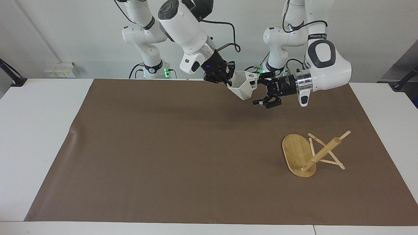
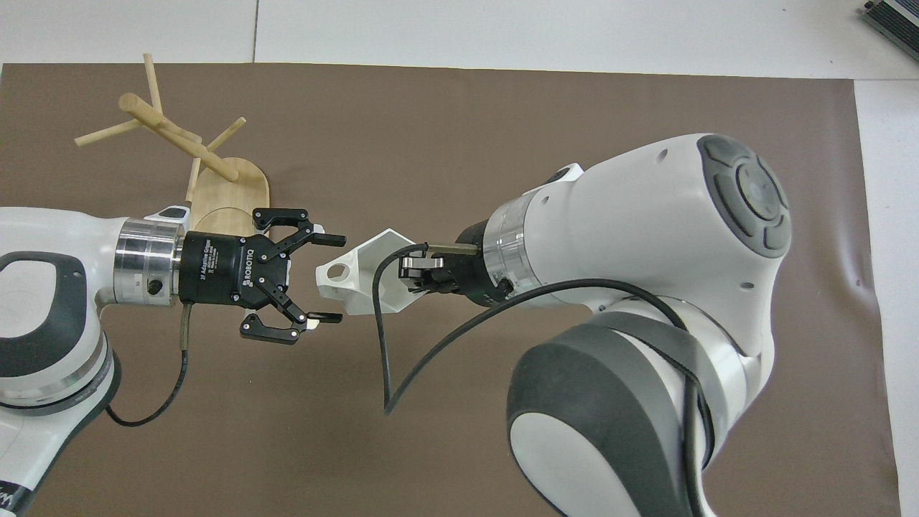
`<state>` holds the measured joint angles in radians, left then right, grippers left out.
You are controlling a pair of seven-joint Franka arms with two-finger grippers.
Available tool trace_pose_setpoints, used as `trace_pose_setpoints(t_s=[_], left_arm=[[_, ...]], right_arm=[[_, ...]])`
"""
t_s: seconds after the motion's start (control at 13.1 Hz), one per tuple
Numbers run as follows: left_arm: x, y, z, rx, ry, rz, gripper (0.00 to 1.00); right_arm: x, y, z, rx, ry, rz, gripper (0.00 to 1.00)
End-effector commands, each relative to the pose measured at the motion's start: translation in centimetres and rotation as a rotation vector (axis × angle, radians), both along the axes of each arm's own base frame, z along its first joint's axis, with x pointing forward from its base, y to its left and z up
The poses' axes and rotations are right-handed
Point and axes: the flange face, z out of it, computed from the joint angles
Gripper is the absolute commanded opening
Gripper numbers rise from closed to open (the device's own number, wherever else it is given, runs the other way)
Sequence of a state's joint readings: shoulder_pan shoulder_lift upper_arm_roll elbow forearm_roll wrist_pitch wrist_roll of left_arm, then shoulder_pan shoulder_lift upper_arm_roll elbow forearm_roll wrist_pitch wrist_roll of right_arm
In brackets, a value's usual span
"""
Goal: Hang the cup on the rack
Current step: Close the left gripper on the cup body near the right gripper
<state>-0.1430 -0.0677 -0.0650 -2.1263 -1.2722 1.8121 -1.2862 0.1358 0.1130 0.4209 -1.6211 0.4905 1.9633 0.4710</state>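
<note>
Cup (image 1: 243, 87): airborne over the brown mat (image 1: 163, 147), handle at 3 o'clock in the facing view
Right gripper (image 1: 227, 81): clenched on the cup's rim
Left gripper (image 2: 332, 278): spread wide, just beside the handle
Rack (image 1: 313, 153): upright, at 5 o'clock from the cup in the facing view
</note>
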Motion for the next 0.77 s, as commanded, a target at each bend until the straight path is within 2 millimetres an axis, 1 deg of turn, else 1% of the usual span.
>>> trace_pose_setpoints(t_s=[0.0,0.23,0.31,0.38,0.46,0.54,0.69], left_arm=[[-1.0,-0.1,0.1,-0.010,-0.005,0.014,1.00],[-1.0,0.0,0.1,-0.014,-0.006,0.006,1.00],[-1.1,0.1,0.4,-0.014,-0.009,0.008,0.87],[-1.2,0.0,0.5,-0.014,-0.005,0.007,0.51],[-1.2,0.1,0.8,-0.013,-0.012,0.006,0.19],[-1.4,0.2,1.2,-0.011,-0.028,0.001,0.00],[-1.5,0.2,1.5,-0.010,-0.040,-0.003,0.00]], right_arm=[[-0.3,-0.3,0.4,0.021,0.005,-0.027,0.00],[-0.3,-0.3,0.4,0.021,0.005,-0.027,0.00],[-0.3,-0.3,0.4,0.021,0.005,-0.027,0.00],[-0.3,-0.3,0.4,0.021,0.005,-0.027,0.00],[-0.3,-0.3,0.4,0.021,0.005,-0.027,0.00],[-0.3,-0.3,0.4,0.021,0.005,-0.027,0.00],[-0.3,-0.3,0.4,0.021,0.005,-0.027,0.00]])
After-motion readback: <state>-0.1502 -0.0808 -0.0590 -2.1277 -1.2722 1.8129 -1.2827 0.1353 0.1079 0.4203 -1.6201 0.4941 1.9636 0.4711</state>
